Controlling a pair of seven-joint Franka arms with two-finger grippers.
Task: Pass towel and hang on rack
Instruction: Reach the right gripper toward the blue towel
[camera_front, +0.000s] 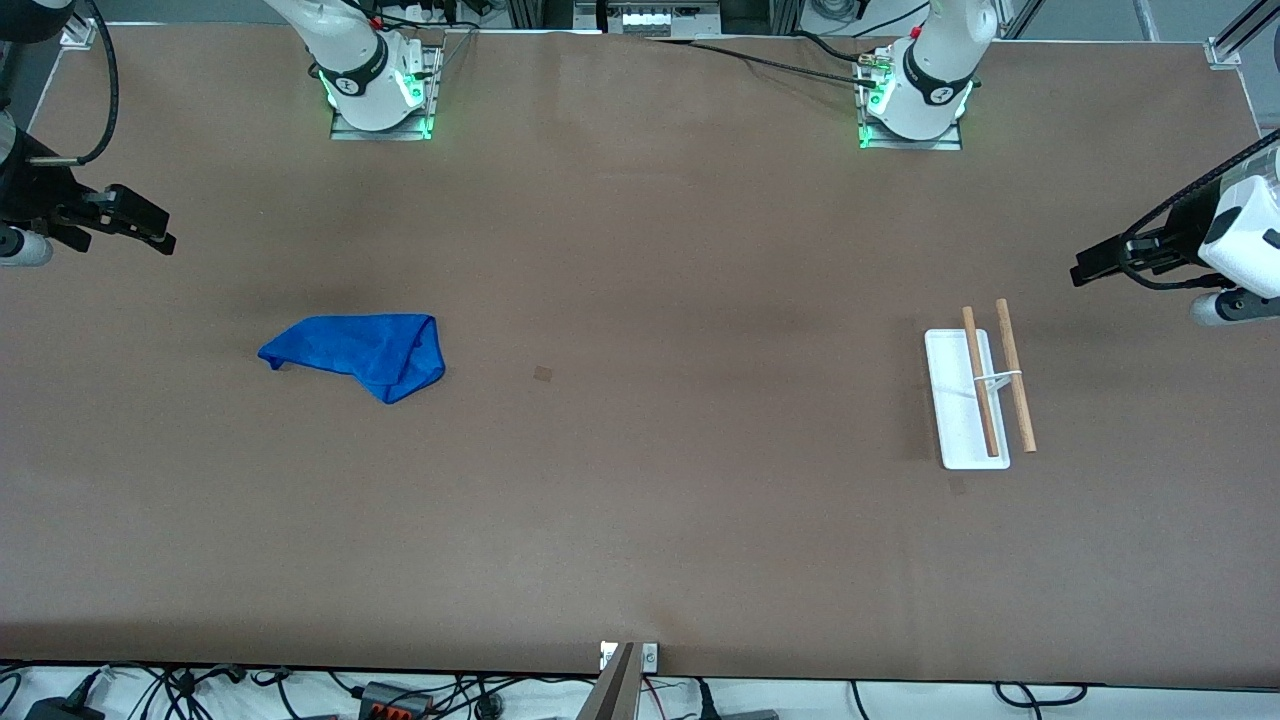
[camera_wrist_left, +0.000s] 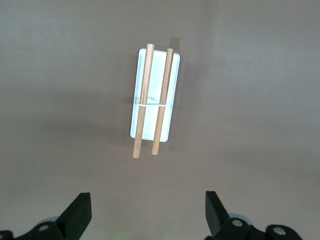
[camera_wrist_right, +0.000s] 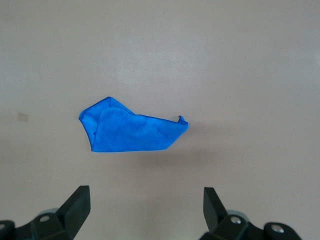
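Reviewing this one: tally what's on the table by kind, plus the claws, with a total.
Towel, blue, lying toward the right arm's end: 1
Rack, white base with two wooden rods, toward the left arm's end: 1
Claws, both open and empty, left claw above the rack, right claw above the towel: 2
Total: 4

Your left arm rises from its base (camera_front: 915, 95) and comes back into the front view at its own end of the table, raised in the air; the left gripper (camera_front: 1095, 262) there is dark, its jaws spread wide with nothing between them; its wrist view shows both fingertips (camera_wrist_left: 80, 212) well apart. Your right arm mirrors it; the right gripper (camera_front: 150, 228) hangs raised at its own end, jaws equally wide and empty, fingertips (camera_wrist_right: 80, 202) well apart.
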